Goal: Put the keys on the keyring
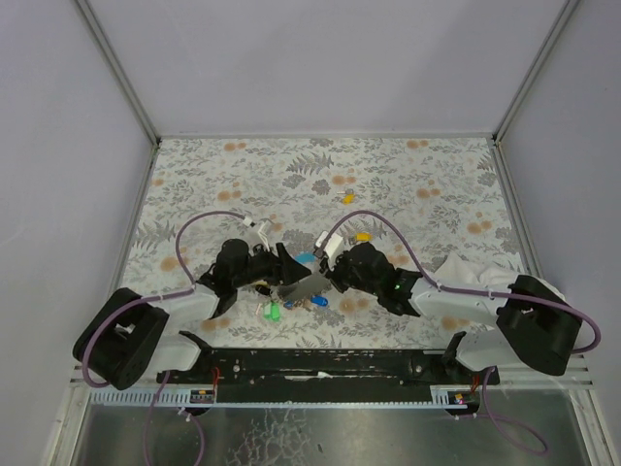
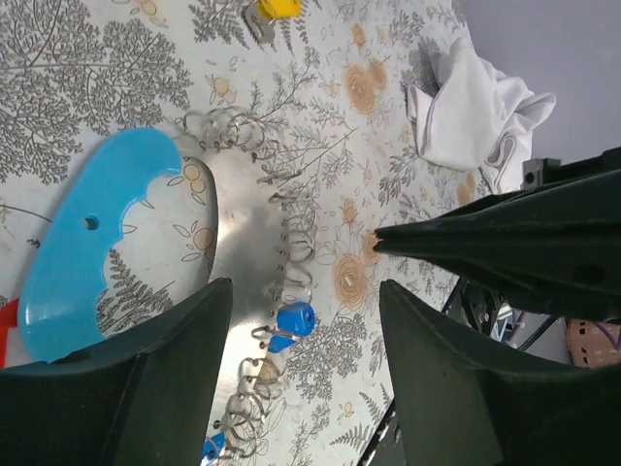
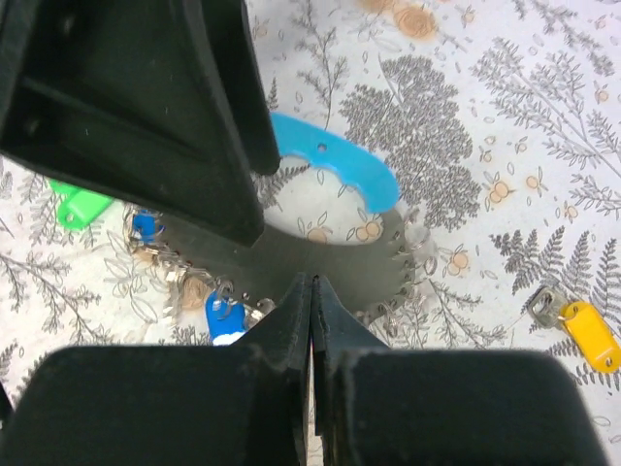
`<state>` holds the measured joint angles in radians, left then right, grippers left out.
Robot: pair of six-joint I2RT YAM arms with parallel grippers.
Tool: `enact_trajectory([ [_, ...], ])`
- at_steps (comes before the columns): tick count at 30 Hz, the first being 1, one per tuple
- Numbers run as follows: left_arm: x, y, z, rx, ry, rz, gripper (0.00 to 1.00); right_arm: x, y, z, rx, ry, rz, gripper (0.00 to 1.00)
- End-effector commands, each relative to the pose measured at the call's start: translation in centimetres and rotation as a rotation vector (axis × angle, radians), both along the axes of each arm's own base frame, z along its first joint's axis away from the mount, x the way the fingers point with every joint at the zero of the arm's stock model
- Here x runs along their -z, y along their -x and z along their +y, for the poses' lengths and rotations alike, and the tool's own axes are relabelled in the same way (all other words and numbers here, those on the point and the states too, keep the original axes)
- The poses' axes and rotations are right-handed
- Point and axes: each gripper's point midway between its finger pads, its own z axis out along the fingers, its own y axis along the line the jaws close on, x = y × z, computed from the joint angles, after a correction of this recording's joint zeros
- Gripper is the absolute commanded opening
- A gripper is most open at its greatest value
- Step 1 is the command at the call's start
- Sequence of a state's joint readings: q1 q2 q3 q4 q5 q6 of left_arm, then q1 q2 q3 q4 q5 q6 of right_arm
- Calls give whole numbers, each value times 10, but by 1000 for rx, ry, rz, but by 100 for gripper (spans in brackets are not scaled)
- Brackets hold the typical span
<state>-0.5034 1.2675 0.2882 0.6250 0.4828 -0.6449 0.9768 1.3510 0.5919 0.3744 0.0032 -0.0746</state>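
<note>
A silver crescent plate (image 2: 243, 233) with a light-blue handle (image 2: 87, 243) lies flat, thin wire rings along its toothed edge. One small keyring (image 2: 262, 334) there carries a blue-capped key (image 2: 291, 322). My left gripper (image 2: 306, 291) is open and straddles that key and the plate's edge. My right gripper (image 3: 312, 283) is shut, with nothing visible between its fingers, its tip over the plate's rim (image 3: 388, 277). Loose yellow keys (image 1: 364, 236) (image 1: 347, 197) lie farther back. One yellow key (image 3: 587, 332) shows right of the right gripper. A green key (image 3: 78, 206) and another blue key (image 3: 144, 225) lie by the left arm.
A crumpled white cloth (image 1: 466, 270) lies to the right beside the right arm. A red cap (image 2: 5, 320) peeks in at the left wrist view's edge. The floral table cover (image 1: 320, 165) ends at grey walls behind and on both sides.
</note>
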Motion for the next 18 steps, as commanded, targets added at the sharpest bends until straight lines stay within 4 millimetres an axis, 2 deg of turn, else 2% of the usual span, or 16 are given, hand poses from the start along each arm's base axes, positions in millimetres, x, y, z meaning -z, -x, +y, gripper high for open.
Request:
enact_trajectory([
  [1, 0, 0, -3, 14, 48, -3, 61, -25, -6, 17, -17, -148, -25, 0],
  [7, 18, 1, -3, 13, 19, 55, 59, 0, -1, 6, 65, -91, 99, 0],
  [8, 19, 1, -2, 13, 14, 56, 59, -3, -2, 5, 83, -77, 118, 2],
  [11, 22, 0, 2, -1, -24, 54, 60, 2, 2, -6, 126, 4, 189, 23],
  [12, 23, -1, 4, -7, -40, 53, 60, 6, 4, -10, 144, 38, 216, 26],
  [15, 25, -2, 9, -19, -76, 40, 60, 17, 11, -22, 200, 141, 315, 29],
  [18, 26, -3, 11, -20, -96, 29, 60, 24, 20, -25, 228, 177, 396, 29],
])
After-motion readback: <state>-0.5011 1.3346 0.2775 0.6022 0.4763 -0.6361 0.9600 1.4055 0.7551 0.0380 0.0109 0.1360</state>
